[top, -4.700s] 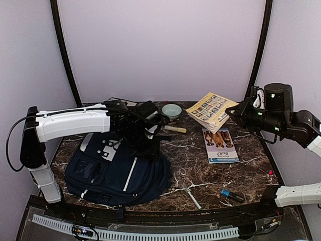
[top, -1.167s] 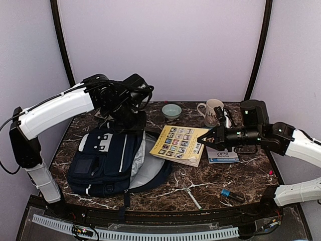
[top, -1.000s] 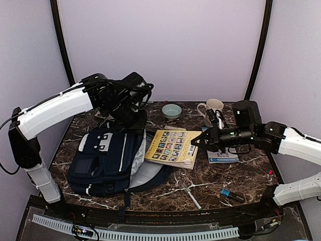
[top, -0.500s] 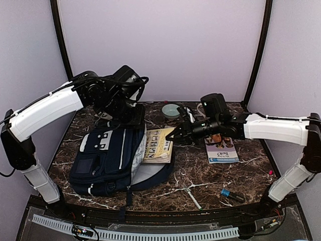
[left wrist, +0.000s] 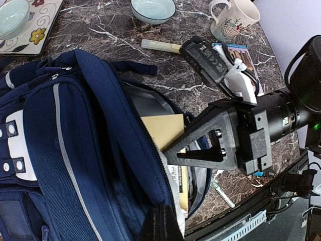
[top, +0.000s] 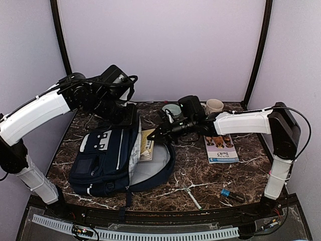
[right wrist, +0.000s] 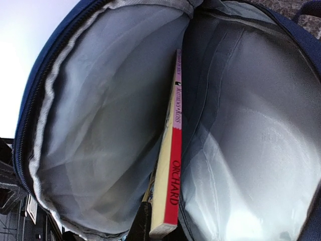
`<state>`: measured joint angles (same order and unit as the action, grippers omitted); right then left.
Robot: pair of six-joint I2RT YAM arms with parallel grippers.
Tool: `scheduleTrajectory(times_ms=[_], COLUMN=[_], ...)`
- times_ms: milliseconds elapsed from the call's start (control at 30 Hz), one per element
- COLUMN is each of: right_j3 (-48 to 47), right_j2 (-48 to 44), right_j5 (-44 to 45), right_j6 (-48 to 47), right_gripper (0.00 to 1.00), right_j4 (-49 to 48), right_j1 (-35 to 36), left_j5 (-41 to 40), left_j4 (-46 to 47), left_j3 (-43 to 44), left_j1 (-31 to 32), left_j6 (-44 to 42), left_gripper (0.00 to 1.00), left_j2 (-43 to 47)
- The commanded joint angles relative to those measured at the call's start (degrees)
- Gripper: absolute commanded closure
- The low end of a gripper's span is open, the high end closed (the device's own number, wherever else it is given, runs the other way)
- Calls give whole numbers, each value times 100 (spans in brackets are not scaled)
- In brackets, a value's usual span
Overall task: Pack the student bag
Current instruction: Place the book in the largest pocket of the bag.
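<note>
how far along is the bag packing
Done: the bag is open, its flap held up by the left gripper. In hand: the right gripper holds a book partly inside the bag. Left: the booklet, mug, bowl, highlighter and pen lie on the table.

Overhead view: even, soft light; faint shadow beside the student bag (top: 108, 160) on the counter (top: 210, 173). Right wrist view: upper left corner blown out white. Left wrist view sharp.
</note>
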<state>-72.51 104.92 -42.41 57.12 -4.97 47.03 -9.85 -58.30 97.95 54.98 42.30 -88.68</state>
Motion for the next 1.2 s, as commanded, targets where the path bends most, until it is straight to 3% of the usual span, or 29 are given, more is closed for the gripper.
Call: scheduleTrajectory(times_ms=[0,200,367,667,933,1167], right_j3=[-438,-773,-1043,-1267,-1712,-2000], right_j2=[443,1040,1343,1667,1828,1762], right_j5=[-303,-338,-202,40,128,244], right_j6=[63,-177,-845,-1628,-1972,-2224], right_gripper=[100,100,100,99,65,56], right_j4=[-447,-76,877,1918,2450,2849], right_j1=[133,191,187,185,184,191], left_j5=[-363,-588,-953,-661,-343,-84], left_j4=[-150,-450,-1005,-1244,-954,-515], left_j3=[-81,-356,-787,-2416,-3011,-2702], left_j1=[30,17,-151,-761,-1182,-1182], left_j6=[268,592,1114,1726,1537,1026], left_gripper=[100,100,100,100,100,100], left_j2=[387,585,821,1332,1218,1067])
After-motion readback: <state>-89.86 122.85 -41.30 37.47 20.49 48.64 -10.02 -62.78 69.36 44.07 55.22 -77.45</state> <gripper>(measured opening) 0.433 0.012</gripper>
